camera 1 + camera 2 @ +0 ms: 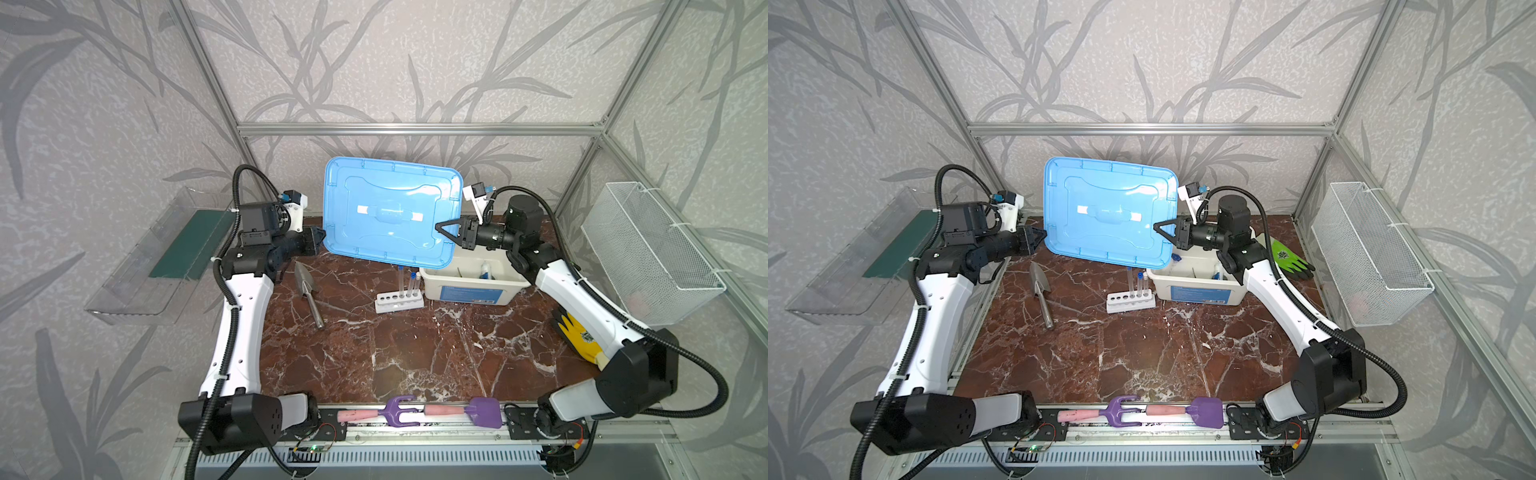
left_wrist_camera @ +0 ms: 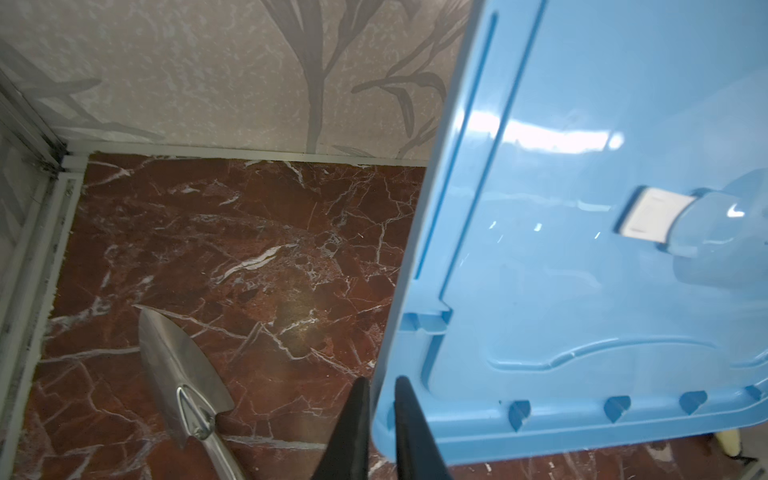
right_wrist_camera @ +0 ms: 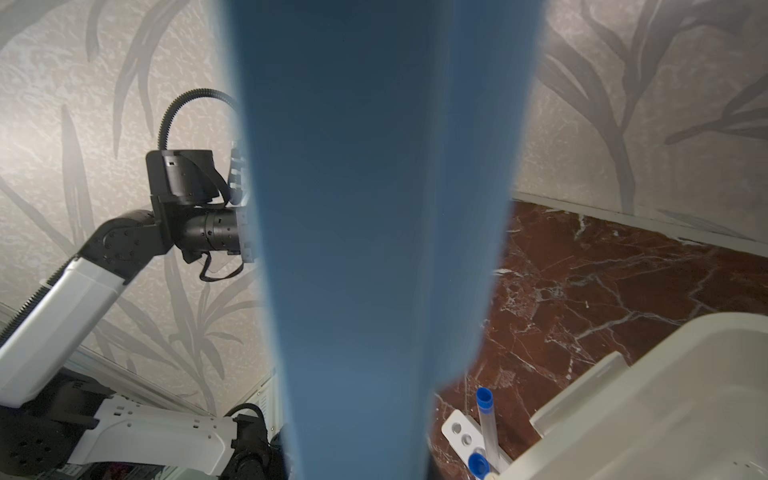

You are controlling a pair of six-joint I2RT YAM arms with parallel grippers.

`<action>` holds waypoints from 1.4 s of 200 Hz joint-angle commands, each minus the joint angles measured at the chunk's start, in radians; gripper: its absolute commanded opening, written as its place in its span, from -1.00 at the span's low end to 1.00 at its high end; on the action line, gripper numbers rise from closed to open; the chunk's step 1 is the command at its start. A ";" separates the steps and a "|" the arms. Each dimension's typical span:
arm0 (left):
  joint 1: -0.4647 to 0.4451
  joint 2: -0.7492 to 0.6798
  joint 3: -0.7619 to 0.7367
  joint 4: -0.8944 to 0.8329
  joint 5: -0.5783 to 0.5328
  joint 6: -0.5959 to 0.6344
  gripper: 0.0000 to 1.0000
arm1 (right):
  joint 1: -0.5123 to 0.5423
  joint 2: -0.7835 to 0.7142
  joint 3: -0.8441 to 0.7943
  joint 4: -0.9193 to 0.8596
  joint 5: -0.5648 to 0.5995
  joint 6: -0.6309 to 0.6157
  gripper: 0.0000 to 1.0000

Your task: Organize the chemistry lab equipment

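A large blue lid (image 1: 390,212) (image 1: 1108,212) hangs tilted above the table's back, between both grippers. My left gripper (image 1: 320,239) (image 2: 380,386) straddles its left rim with the jaws a little apart. My right gripper (image 1: 446,228) (image 1: 1165,228) is shut on the right rim; in the right wrist view the lid (image 3: 374,208) hides it. Below, blue-capped test tubes (image 1: 409,282) (image 3: 486,424) stand in the white rack (image 1: 399,301) (image 1: 1131,301). Beside the rack is an open white bin (image 1: 469,291) (image 3: 665,395) with a blue-labelled bottle (image 1: 485,270) inside.
A metal trowel (image 1: 309,291) (image 2: 183,374) lies left of the rack. A purple fork (image 1: 399,411) and a purple shovel (image 1: 484,411) rest on the front rail. A yellow glove (image 1: 577,332) and a green glove (image 1: 1289,255) lie at the right. A wire basket (image 1: 648,249) hangs right, a clear shelf (image 1: 183,245) left.
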 commanded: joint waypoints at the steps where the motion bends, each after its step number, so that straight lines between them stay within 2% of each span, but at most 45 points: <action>1: -0.010 0.003 0.008 0.051 -0.003 -0.017 -0.45 | 0.004 -0.080 0.044 -0.106 0.100 -0.114 -0.83; 38: -0.023 -0.007 0.016 0.072 -0.017 -0.040 -0.31 | 0.011 -0.134 0.060 -0.175 0.213 -0.191 -0.89; 64: -0.024 -0.024 0.023 0.114 -0.036 -0.104 -0.17 | 0.031 -0.166 0.106 -0.283 0.328 -0.319 -0.88; 86: -0.072 -0.004 0.096 0.073 -0.078 -0.194 -0.07 | 0.090 -0.190 0.152 -0.400 0.531 -0.500 -0.88; 102: -0.143 0.021 0.178 0.009 -0.168 -0.222 0.01 | 0.155 -0.208 0.166 -0.440 0.709 -0.625 -0.87; 127: -0.168 0.037 0.212 0.048 -0.160 -0.357 0.12 | 0.227 -0.223 0.157 -0.431 0.944 -0.762 -0.86; 143: -0.169 0.025 0.192 0.114 -0.159 -0.439 0.34 | 0.262 -0.233 0.141 -0.399 1.061 -0.830 -0.85; 147: -0.169 0.022 0.186 0.135 -0.147 -0.455 0.47 | 0.273 -0.236 0.137 -0.390 1.082 -0.848 -0.84; 153: -0.172 0.020 0.179 0.165 -0.120 -0.469 0.93 | 0.288 -0.239 0.130 -0.374 1.115 -0.873 -0.84; 156: -0.173 0.020 0.176 0.176 -0.109 -0.474 0.98 | 0.297 -0.240 0.127 -0.366 1.134 -0.888 -0.84; 179: -0.183 0.018 0.147 0.272 -0.068 -0.577 0.99 | 0.365 -0.241 0.094 -0.275 1.269 -1.005 -0.84; 211: -0.203 0.059 0.105 0.459 0.029 -0.752 0.99 | 0.483 -0.224 -0.013 -0.005 1.464 -1.266 -0.84; 235: -0.216 0.092 0.116 0.523 0.047 -0.830 0.99 | 0.533 -0.202 -0.067 0.148 1.526 -1.400 -0.84; 280: -0.248 0.156 0.099 0.647 0.103 -0.953 0.99 | 0.594 -0.158 -0.113 0.372 1.569 -1.558 -0.81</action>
